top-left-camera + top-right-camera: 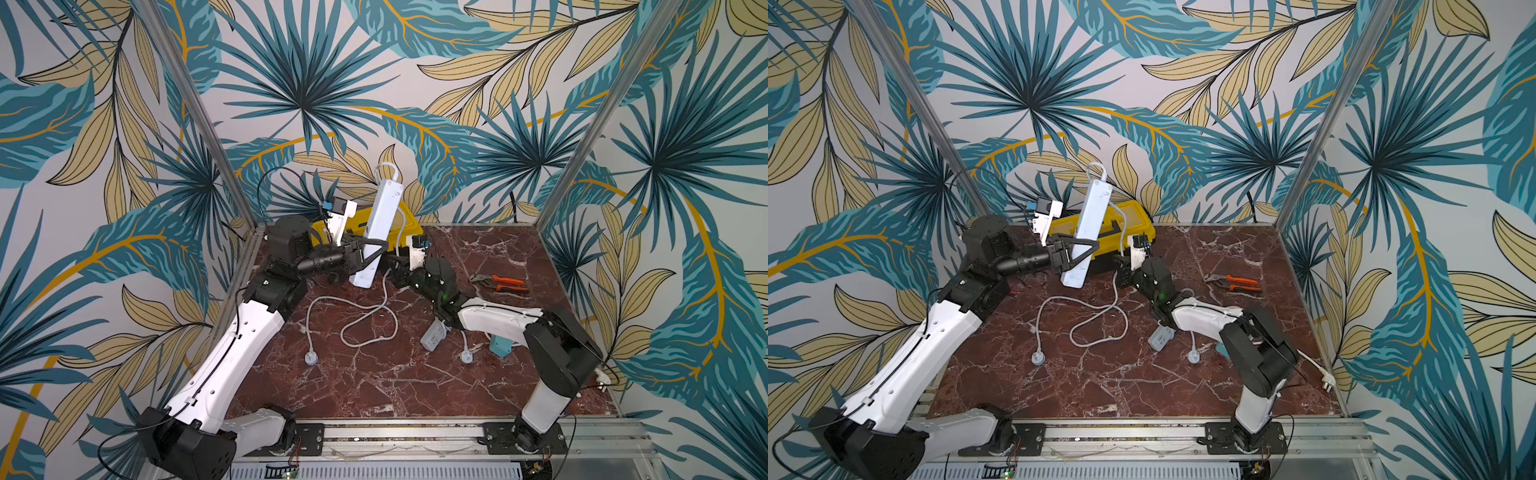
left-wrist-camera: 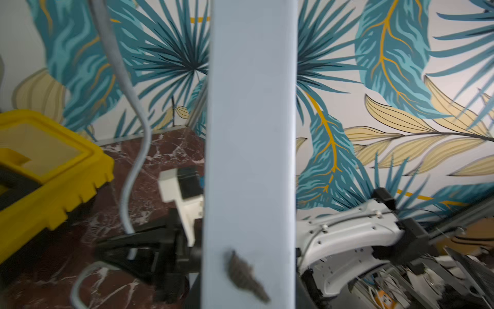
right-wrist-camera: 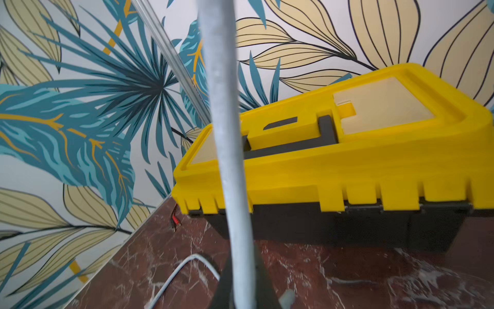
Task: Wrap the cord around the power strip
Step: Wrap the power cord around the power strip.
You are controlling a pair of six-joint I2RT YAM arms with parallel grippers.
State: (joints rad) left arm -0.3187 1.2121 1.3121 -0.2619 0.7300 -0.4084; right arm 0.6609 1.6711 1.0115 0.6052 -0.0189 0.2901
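Observation:
My left gripper (image 1: 368, 251) (image 1: 1077, 249) is shut on the long white power strip (image 1: 380, 224) (image 1: 1090, 224) (image 2: 251, 133), holding it tilted, lower end well above the table. The grey-white cord (image 1: 365, 316) (image 1: 1096, 320) (image 2: 133, 107) (image 3: 227, 133) leaves the strip's top end and hangs down along its right side. From there it runs into my right gripper (image 1: 394, 268) (image 1: 1121, 266) (image 3: 240, 291), shut on it beside the strip's lower end. The cord then lies in a loose loop on the table, ending at its plug (image 1: 309, 357) (image 1: 1037, 358).
A yellow toolbox (image 1: 409, 216) (image 1: 1129, 212) (image 3: 347, 160) stands at the back wall behind the strip. Orange-handled pliers (image 1: 498, 283) (image 1: 1233, 283) lie to the right. A small grey socket block (image 1: 432, 338) with its own plug (image 1: 467, 356) and a teal object (image 1: 500, 347) lie under my right arm.

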